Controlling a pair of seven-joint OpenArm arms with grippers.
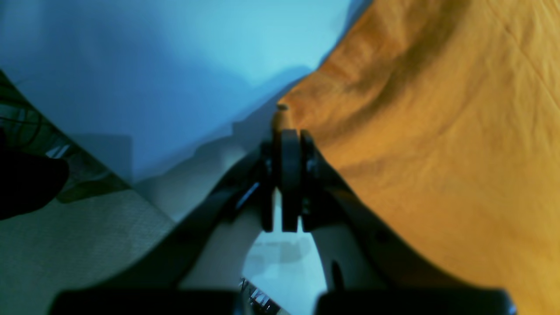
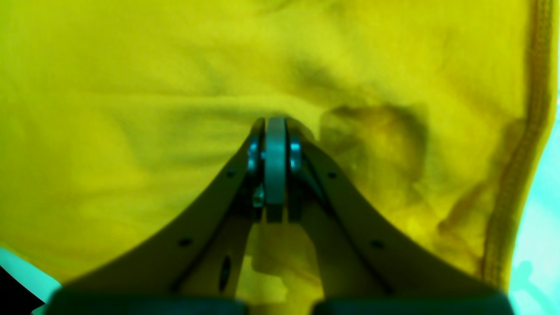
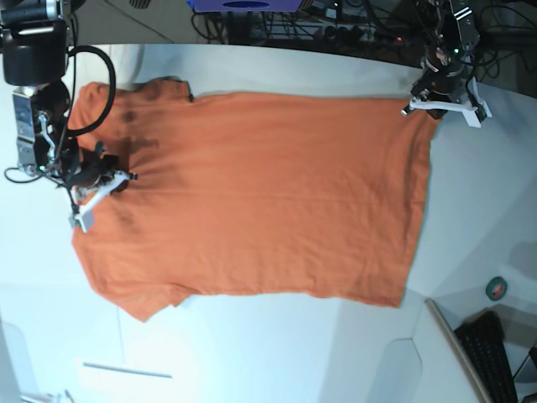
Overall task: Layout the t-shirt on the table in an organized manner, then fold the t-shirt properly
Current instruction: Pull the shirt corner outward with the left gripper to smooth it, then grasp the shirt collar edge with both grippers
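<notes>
One t-shirt (image 3: 252, 193), orange, spread flat on one white counter (image 3: 252, 353). Two sleeves visible on it, both at the left end. Two robot arms, one gripper each: right gripper (image 3: 99, 189) at scene left, left gripper (image 3: 436, 105) at far right. Each gripper has two fingers, pressed together in both wrist views. One roll of tape (image 3: 497, 288) at near right. One black keyboard (image 3: 491, 357) in the near right corner.
</notes>
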